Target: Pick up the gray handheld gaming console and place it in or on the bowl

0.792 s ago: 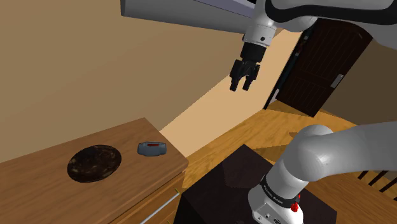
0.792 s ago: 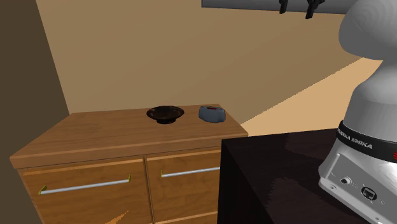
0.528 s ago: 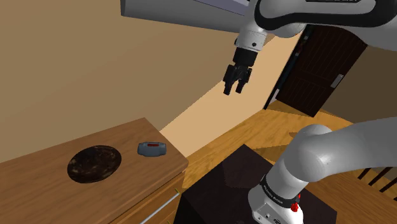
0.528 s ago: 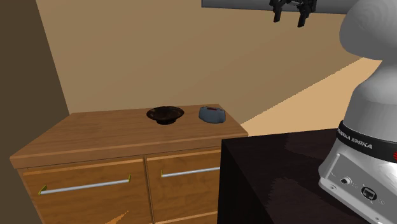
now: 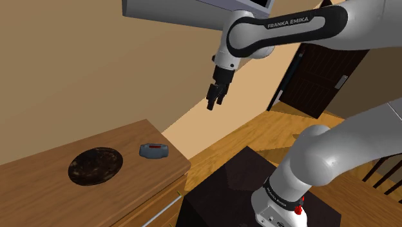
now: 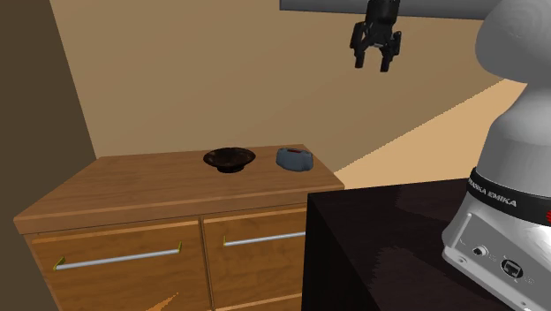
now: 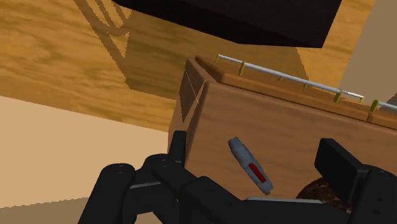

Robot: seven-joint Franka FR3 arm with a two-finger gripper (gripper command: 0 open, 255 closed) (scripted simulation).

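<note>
The gray handheld console (image 5: 154,150) with a red mark stands on its long edge on the wooden dresser top (image 5: 38,200), near its corner. Beside it, toward the shoulder view's left, sits the dark brown bowl (image 5: 95,165). My gripper (image 5: 214,100) hangs high in the air, above and to the shoulder view's right of the console, open and holding nothing. The second exterior view has the gripper (image 6: 373,64) well above the console (image 6: 294,158) and the bowl (image 6: 230,158). Seen from the wrist, the console (image 7: 250,165) lies far below between the spread fingers (image 7: 178,149), with the bowl (image 7: 324,191) at its side.
The dresser has drawers with metal handles (image 6: 119,259). The black stand (image 6: 388,247) adjoins the dresser's side. A dark wooden door (image 5: 328,64) stands at the back right. A grey panel (image 5: 187,13) hangs high on the tan wall behind the arm.
The arm has swung the gripper leftward and lower in both exterior views, bringing it closer over the dresser. The console and bowl have not moved.
</note>
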